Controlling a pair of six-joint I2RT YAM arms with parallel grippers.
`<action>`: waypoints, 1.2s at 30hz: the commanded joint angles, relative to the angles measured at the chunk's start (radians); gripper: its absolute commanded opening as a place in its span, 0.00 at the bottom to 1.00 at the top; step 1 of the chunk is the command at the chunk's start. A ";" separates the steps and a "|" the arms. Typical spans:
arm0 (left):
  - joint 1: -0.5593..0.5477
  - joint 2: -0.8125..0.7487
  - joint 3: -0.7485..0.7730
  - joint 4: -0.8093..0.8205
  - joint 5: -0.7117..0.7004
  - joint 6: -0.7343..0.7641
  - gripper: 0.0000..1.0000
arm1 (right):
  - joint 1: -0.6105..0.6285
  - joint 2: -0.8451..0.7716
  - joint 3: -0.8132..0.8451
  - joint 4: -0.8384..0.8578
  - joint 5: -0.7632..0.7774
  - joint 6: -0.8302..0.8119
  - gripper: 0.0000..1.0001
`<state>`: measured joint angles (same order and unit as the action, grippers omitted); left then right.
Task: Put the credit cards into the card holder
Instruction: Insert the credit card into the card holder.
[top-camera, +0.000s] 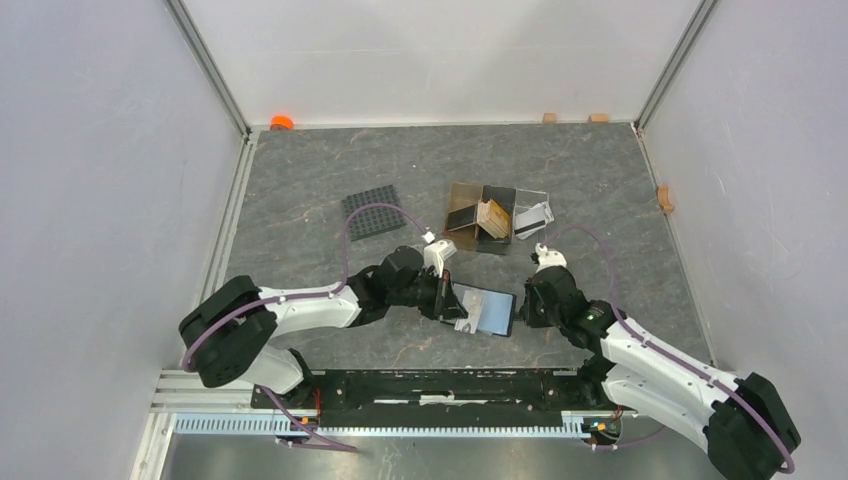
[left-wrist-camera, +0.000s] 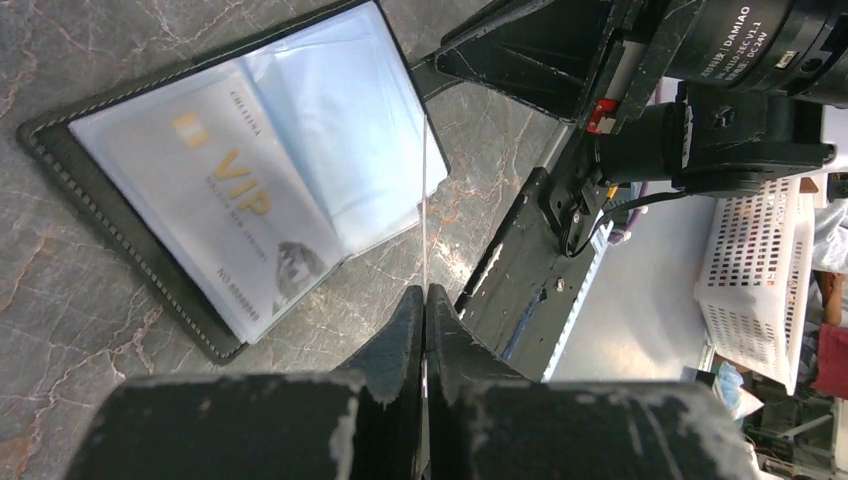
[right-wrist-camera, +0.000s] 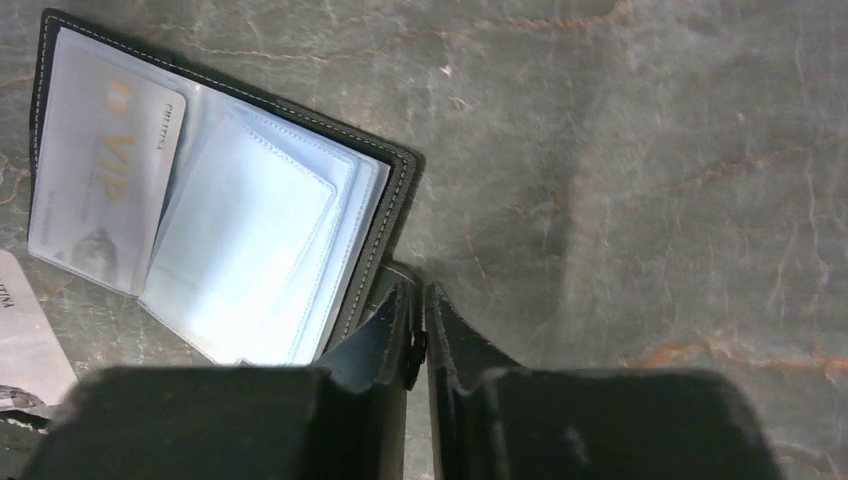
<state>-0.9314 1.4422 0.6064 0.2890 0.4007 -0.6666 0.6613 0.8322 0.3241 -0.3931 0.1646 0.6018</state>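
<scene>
Seeing a black gridded mat (top-camera: 373, 212) lying on the counter (top-camera: 300, 160), left of a brown box (top-camera: 462, 200) just beside a clear tray (top-camera: 540, 195).

Black stitched folding card holder (top-camera: 490, 308) laid open, pale blue-grey sleeves up — whitish gold-print VIP plastic card (left-wrist-camera: 215, 200) sleeved inside. Second whitish printed card (right-wrist-camera: 25, 340) seen just beside it.
</scene>
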 joint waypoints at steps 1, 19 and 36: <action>0.002 -0.055 -0.033 0.043 -0.040 -0.020 0.02 | 0.003 0.048 -0.001 0.195 -0.011 -0.079 0.06; 0.052 -0.131 -0.192 0.145 -0.167 -0.137 0.02 | 0.034 0.029 0.032 0.199 -0.086 -0.113 0.67; 0.069 0.017 -0.318 0.293 -0.248 -0.222 0.02 | 0.475 0.248 0.165 0.139 0.325 -0.078 0.79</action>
<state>-0.8642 1.4448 0.3176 0.5697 0.1894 -0.8692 1.0649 1.0294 0.3943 -0.2356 0.3134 0.5049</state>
